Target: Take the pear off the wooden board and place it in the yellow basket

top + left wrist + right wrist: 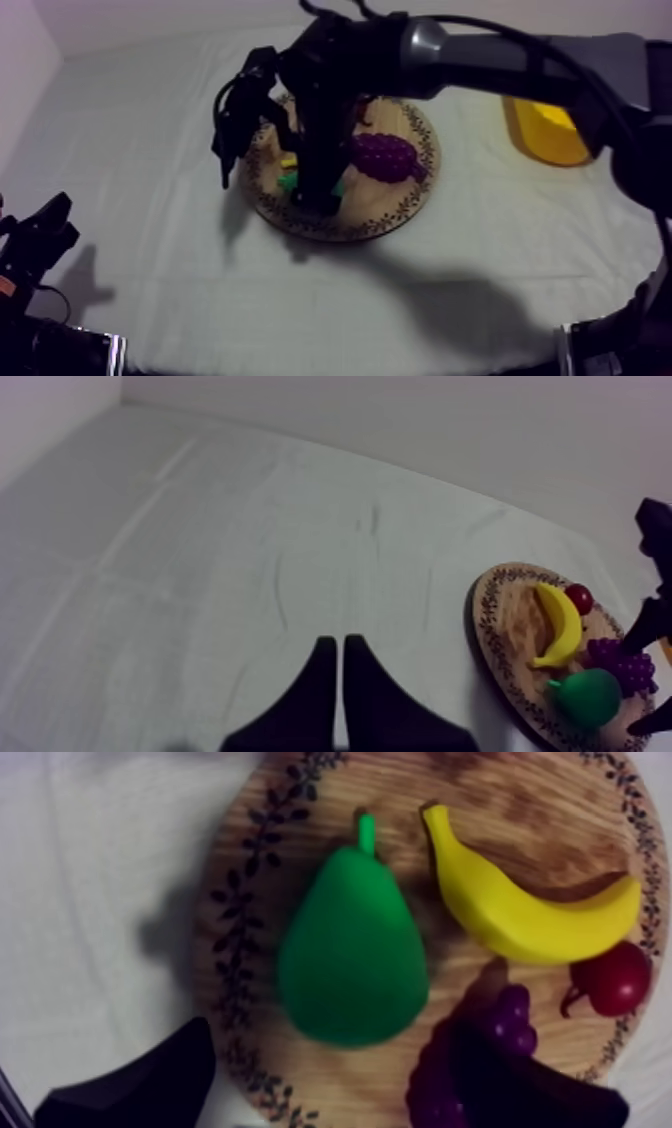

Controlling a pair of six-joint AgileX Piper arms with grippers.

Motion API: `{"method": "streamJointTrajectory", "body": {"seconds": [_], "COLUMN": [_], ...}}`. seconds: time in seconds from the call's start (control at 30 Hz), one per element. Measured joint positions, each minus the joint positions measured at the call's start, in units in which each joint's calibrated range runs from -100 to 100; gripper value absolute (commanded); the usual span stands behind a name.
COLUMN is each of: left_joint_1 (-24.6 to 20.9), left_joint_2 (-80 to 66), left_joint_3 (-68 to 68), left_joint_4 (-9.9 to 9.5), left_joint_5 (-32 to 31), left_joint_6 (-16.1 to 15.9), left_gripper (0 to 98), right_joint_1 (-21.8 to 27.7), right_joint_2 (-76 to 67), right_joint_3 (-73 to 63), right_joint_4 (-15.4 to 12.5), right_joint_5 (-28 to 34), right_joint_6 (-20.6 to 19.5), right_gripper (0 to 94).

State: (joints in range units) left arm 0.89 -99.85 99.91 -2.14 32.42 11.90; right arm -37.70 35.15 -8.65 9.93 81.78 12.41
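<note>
Nearest, my left end effector [337,676] rests pressed together, clear of the work. Farther in, my right end effector [335,1062] hangs spread astride the one pear [350,957], probably lined up to grip it, on the one wooden board [250,882] with one banana [520,912], one bunch of grapes [500,1032] and one small red fruit [615,977]. Farthest across the surface [150,130] waits the one yellow basket [548,130].

My right arm [500,55] stretches in from the upper right and bends steeply down at the wrist. My right gripper [318,195] points downward, its two fingers [135,1087] spread wide apart with nothing clamped between them. My left gripper [335,646] rests low at my left side, its tips pressed together in a narrow wedge.
</note>
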Motion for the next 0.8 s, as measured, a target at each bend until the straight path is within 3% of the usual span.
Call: {"method": "streamJointTrajectory", "body": {"seconds": [0.23, 0.6, 0.8], "left_joint_1": [0.0, 0.0, 0.0], "left_joint_2": [0.0, 0.0, 0.0], "left_joint_3": [0.0, 0.0, 0.0], "left_joint_4": [0.0, 0.0, 0.0], "left_joint_5": [0.0, 0.0, 0.0], "left_joint_6": [0.0, 0.0, 0.0], "left_gripper": [0.1, 0.1, 0.1], "right_joint_1": [0.84, 0.58, 0.35], "right_joint_2": [6.88, 10.65, 9.65], "right_joint_3": [-5.57, -7.75, -6.28], "right_joint_4": [0.18, -0.04, 0.11], "right_joint_5": [-0.09, -0.3, -0.8], "right_joint_6": [-0.51, -0.62, -1.36], "right_gripper": [70.7, 45.2, 42.9]}}
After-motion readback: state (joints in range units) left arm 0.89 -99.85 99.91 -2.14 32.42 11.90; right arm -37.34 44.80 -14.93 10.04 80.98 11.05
